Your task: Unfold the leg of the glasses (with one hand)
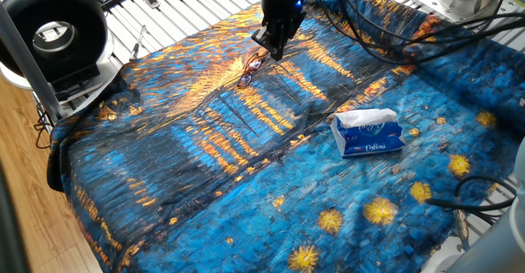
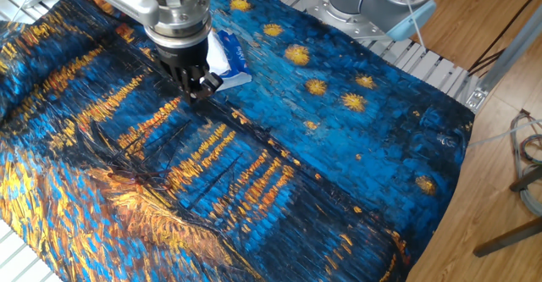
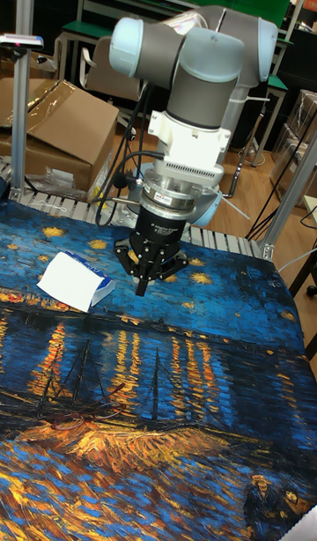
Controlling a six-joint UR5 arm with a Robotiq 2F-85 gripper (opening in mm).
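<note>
The glasses (image 1: 249, 66) lie on the painted blue-and-orange cloth (image 1: 246, 158) near the table's far side, small, thin-framed and hard to pick out against the pattern. My gripper (image 1: 274, 52) hangs just to their right and a little above, its fingers drawn together to a point with nothing visible between them. In the other fixed view the gripper (image 2: 201, 92) points down at the cloth, and I cannot make out the glasses there. The tall fixed view shows the gripper (image 3: 141, 287) shut, tips close over the cloth.
A blue-and-white tissue pack (image 1: 368, 133) lies on the cloth right of centre, close behind the gripper in the other fixed view as the tissue pack (image 2: 227, 57). A black ring-shaped fan (image 1: 53, 32) stands at the left edge. Cables (image 1: 394, 35) trail across the far right.
</note>
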